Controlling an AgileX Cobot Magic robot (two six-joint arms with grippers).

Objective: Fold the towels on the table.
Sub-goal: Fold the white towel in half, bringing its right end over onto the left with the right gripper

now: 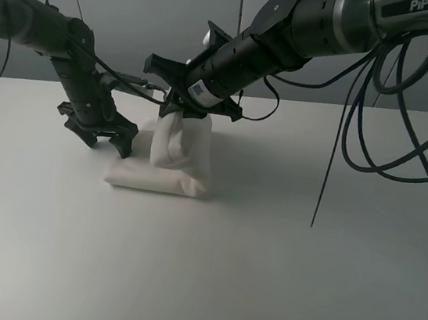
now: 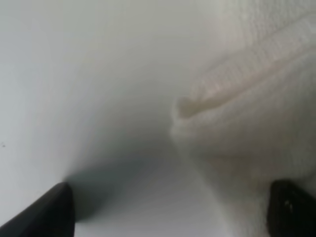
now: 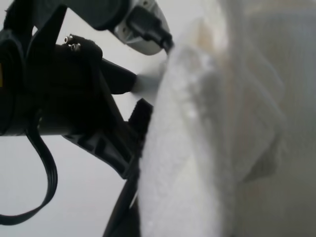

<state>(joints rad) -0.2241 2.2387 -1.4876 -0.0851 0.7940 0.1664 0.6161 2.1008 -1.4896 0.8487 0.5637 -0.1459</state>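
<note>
- Left pincer (image 1: 107, 141) stands wide with nothing in it, low over the table (image 1: 262, 277); the towel (image 1: 184, 178) lies at three o'clock from it, its near edge just beside the jaws.
- Partly folded, the towel sits about eleven o'clock of the table's centre, a flap (image 1: 170, 142) drawn up from it.
- Right pincer (image 1: 180, 114), reaching in from two o'clock, is clamped on the flap's top.
- Judged: the pad's long axis runs nine to three, so the flap should be laid along it. The right arm has the cloth; the left pincer is free to pin the nine-o'clock edge.
</note>
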